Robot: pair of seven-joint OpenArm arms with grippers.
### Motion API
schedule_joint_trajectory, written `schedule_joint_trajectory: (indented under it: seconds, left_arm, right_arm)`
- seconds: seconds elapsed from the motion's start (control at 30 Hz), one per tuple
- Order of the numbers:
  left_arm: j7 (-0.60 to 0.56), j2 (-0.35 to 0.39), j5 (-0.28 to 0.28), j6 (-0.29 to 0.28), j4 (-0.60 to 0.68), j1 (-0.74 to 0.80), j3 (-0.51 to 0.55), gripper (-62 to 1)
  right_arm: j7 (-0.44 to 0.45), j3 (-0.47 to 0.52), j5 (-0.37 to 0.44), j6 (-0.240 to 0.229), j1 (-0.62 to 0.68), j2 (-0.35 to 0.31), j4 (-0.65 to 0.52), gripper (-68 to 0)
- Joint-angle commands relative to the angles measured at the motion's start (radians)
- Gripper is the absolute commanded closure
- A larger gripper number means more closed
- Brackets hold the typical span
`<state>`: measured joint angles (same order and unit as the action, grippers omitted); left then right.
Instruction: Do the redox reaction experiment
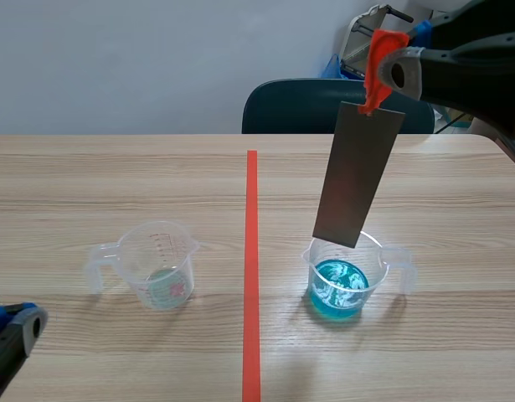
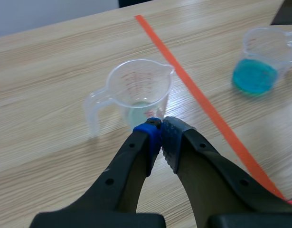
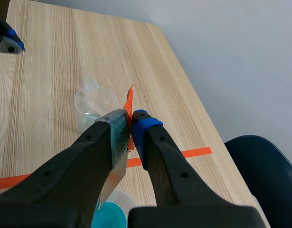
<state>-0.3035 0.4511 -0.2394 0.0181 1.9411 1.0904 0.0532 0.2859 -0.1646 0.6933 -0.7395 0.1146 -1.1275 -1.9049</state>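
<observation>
A pale wood-grain table (image 1: 90,176) is carrying everything here, its boards running from 9 o'clock to 3 o'clock. An orange-red tape line (image 1: 251,251) is running straight down its middle, from 12 o'clock to 6 o'clock. Two plastic cups are standing upright on the wood, well apart, one on each side of the line. At about 8 o'clock from the table's middle, a clear measuring cup (image 1: 159,264) is sitting with its handle pointing to 9 o'clock and only a pale film showing at its bottom. At about 4 o'clock, a second cup (image 1: 345,280) is holding blue liquid, its handle pointing to 3 o'clock.
</observation>
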Motion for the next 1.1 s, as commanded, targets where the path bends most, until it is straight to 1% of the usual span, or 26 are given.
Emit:
schedule_joint_trajectory:
  seconds: [0.0,0.07,0.1,0.13,0.17,0.27,0.3,0.4,0.53,0.57,0.7,0.93,0.97,1.07]
  left_arm:
    - [-0.013,-0.018,-0.003,-0.002,0.023,0.008,0.011,-4.1]
    - [-0.013,-0.024,-0.003,-0.004,0.029,0.021,0.029,-4.6]
    - [-0.013,-0.024,-0.003,-0.003,0.032,0.024,0.03,-6.5]
    - [-0.014,-0.024,-0.003,-0.003,0.033,0.023,0.03,-9.6]
    - [-0.014,-0.024,-0.003,-0.003,0.033,0.023,0.03,-13.6]
    - [-0.027,-0.024,-0.004,-0.003,0.033,0.023,0.03,-30.7]
    - [-0.035,-0.024,-0.011,-0.003,0.033,0.023,0.03,-35.3]
    - [-0.061,-0.026,-0.037,-0.002,0.033,0.023,0.03,-44.5]
    - [-0.098,-0.038,-0.044,-0.003,0.033,0.023,0.03,-60.8]
    - [-0.097,-0.038,-0.044,-0.003,0.033,0.023,0.03,-62.3]
    - [-0.097,-0.038,-0.041,-0.003,0.033,0.023,0.03,-62.3]
    - [-0.097,-0.038,-0.009,-0.002,0.033,0.023,0.03,-62.3]
    - [-0.097,-0.038,-0.002,0.002,0.033,0.023,0.03,-62.3]
    - [-0.097,-0.038,-0.003,0.042,0.033,0.023,0.03,-62.3]
  right_arm:
    - [0.014,0.018,0.014,-0.006,-0.01,-0.013,-0.007,-0.8]
    - [0.014,0.018,0.014,-0.006,-0.01,-0.013,-0.007,-0.8]
    - [0.014,0.018,0.014,-0.006,-0.01,-0.013,-0.007,-0.8]
    - [0.014,0.018,0.014,-0.006,-0.01,-0.013,-0.007,-0.8]
    - [0.014,0.018,0.014,-0.006,-0.01,-0.013,-0.007,-0.8]
    - [0.014,0.018,0.014,-0.006,-0.01,-0.013,-0.007,-0.8]
    - [0.014,0.018,0.014,-0.006,-0.01,-0.013,-0.007,-0.8]
    - [0.014,0.018,0.014,-0.006,-0.01,-0.013,-0.007,-0.8]
    - [0.015,0.018,0.014,-0.006,-0.01,-0.013,-0.007,-0.8]
    - [0.015,0.018,0.014,-0.006,-0.01,-0.013,-0.007,-0.8]
    - [0.014,0.018,0.014,-0.006,-0.01,-0.013,-0.007,-0.8]
    - [0.014,0.018,0.014,-0.006,-0.01,-0.013,-0.007,-0.8]
    - [0.014,0.018,0.014,-0.006,-0.01,-0.013,-0.007,-0.8]
    - [0.014,0.018,0.014,-0.006,-0.01,-0.013,-0.007,-0.8]
